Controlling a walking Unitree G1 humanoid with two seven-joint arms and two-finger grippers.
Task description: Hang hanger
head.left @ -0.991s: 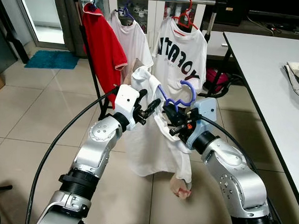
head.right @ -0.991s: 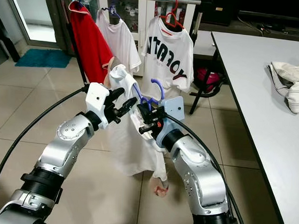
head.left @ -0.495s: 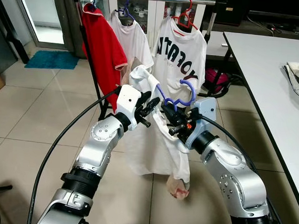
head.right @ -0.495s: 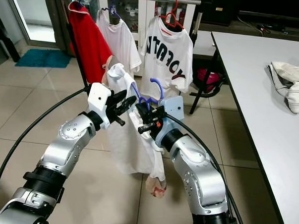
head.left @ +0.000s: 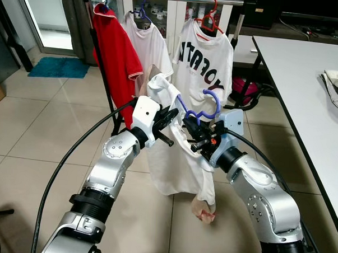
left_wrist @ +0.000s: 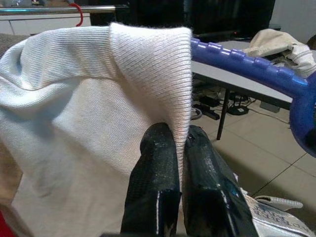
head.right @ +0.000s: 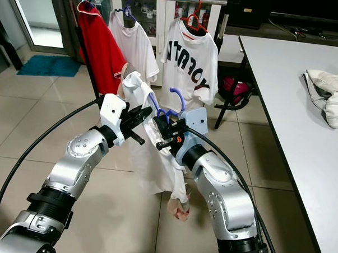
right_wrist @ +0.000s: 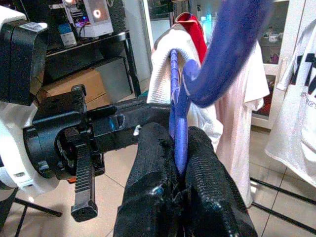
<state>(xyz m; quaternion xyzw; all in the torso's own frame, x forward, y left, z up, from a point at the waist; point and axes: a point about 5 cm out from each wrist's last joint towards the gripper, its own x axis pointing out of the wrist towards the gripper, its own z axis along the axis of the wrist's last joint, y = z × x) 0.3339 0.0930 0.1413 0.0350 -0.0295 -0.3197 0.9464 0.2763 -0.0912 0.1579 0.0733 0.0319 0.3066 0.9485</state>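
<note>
The head views were evenly and brightly lit, with daylight entering through the glass door beyond the pale tiled floor, which carried a soft sheen. Shadows were faint. The left wrist view was sharp; in the right wrist view the near part of the blue plastic hanger was blurred.

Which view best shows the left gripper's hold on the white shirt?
Left wrist view: the fingers visibly pinch a fold of the white shirt. Both eye views show the left gripper small, against the shirt; the right wrist view shows its body.
</note>
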